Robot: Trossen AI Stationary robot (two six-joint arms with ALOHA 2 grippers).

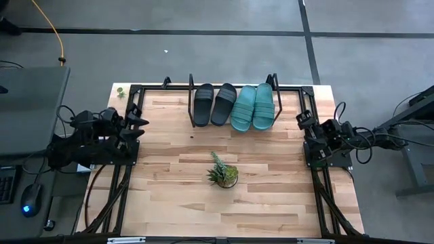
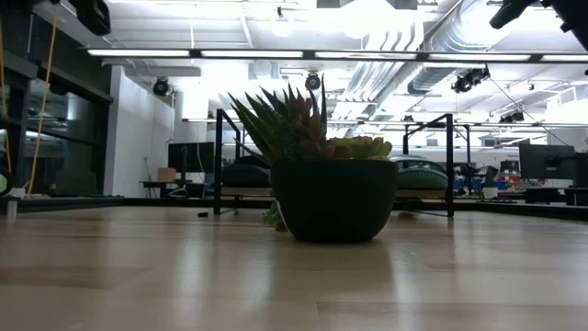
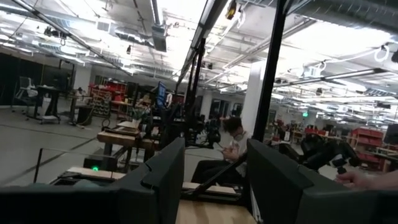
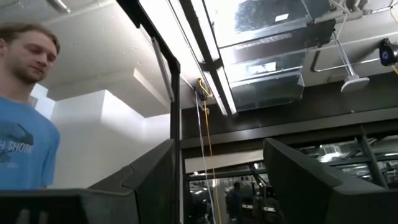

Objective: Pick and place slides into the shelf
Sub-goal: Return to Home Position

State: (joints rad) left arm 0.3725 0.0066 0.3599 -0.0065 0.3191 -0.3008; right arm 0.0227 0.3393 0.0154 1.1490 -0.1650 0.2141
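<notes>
- Looking down from above, all four slides (image 1: pixel 243 108) sit in a row on the shelf (image 1: pixel 190 95) at the far edge of the desk (image 1: pixel 271 196). The black pair (image 1: pixel 204 104) is toward the left arm's side. The teal pair (image 1: pixel 263 105) is just beside it, toward the right arm.
- Handling guess: rubber slides like these should be light and a bit bendy. I'd expect a sole that keeps its shape and a softer strap. Probably grippy rather than slippery, and nothing fragile about them.
- Where I'd grab one: pinch the wide strap across its middle, since it arches up and gives something to close around. The side edge of the sole would be my second choice. They're packed side by side, so there's not much room between neighbours.
- The left fingers (image 3: pixel 165 180) are spread apart with nothing between them, over at the left edge of the desk, well apart from the shelf.
- The right fingers (image 4: pixel 146 180) are also spread and empty, at the right edge.
- A potted plant (image 1: pixel 222 174) stands mid-desk in front of the shelf. It's the one thing a reach could knock.
- Placing looks done to me.
</notes>
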